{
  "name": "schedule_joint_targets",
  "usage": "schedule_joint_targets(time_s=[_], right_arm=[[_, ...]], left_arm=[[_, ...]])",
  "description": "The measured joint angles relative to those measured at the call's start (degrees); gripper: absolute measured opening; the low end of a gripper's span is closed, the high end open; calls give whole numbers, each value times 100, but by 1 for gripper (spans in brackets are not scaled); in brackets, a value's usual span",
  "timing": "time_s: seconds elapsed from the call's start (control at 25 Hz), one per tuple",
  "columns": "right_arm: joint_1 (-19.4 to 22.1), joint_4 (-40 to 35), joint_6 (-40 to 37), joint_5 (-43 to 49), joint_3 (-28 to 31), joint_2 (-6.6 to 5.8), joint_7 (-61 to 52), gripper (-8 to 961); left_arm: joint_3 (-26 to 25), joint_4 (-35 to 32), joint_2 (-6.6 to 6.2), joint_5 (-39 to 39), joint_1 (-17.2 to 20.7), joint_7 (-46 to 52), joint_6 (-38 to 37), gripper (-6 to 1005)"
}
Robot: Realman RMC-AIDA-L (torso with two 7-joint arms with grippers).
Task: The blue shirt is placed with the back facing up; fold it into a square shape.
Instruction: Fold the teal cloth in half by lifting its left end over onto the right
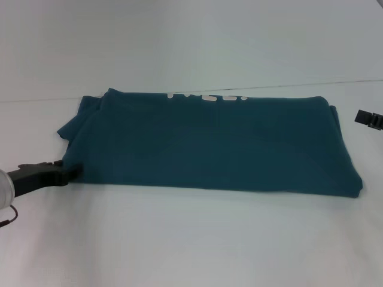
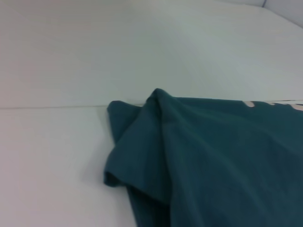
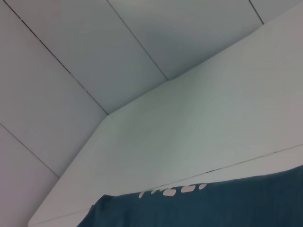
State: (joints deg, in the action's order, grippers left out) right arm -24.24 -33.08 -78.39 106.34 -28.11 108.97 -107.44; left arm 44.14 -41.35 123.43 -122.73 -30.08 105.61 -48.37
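**Shirt folded into a wide band**

The shirt [image 1: 209, 143] lies across the table [image 1: 191, 239], white lettering along its far edge. The left gripper [image 1: 70, 170] meets its near left corner; its grip cannot be told. The right gripper [image 1: 369, 119] hovers apart, empty, how far open unclear.

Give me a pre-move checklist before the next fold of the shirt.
1. Dark teal knit shirt folded into a long band on the white table: ok.
2. White lettering showing along the far edge: ok.
3. Left claw at the band's near left corner: ok.
4. Left claw's grip on fabric: cannot tell.
5. Right claw off the cloth, beside the right end: not ok.
6. Left end lying flat: not ok, bunched.
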Motion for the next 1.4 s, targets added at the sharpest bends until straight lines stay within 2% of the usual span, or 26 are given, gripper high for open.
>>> schedule_joint_targets(time_s=[0.32, 0.56, 0.76, 1.0, 1.2, 1.4], right_arm=[[18, 0, 0, 0, 19, 6, 13, 733], [17, 6, 26, 10, 15, 7, 34, 732], [-33, 2, 196, 533, -8, -16, -156, 732], [-188, -12, 259, 1343, -10, -53, -686, 732], [-295, -1, 451, 1979, -10, -7, -1073, 732], [-293, 34, 495, 2132, -9, 1, -1203, 732]], left_arm=[[19, -20, -3, -135, -27, 91, 34, 394], [17, -35, 2, -195, -35, 139, 36, 137], [12, -61, 3, -199, -24, 167, -54, 3], [13, -183, -7, -202, 13, 209, -364, 2], [15, -199, -12, -255, 13, 216, -465, 2], [10, -199, -12, -337, -12, 230, -461, 2]])
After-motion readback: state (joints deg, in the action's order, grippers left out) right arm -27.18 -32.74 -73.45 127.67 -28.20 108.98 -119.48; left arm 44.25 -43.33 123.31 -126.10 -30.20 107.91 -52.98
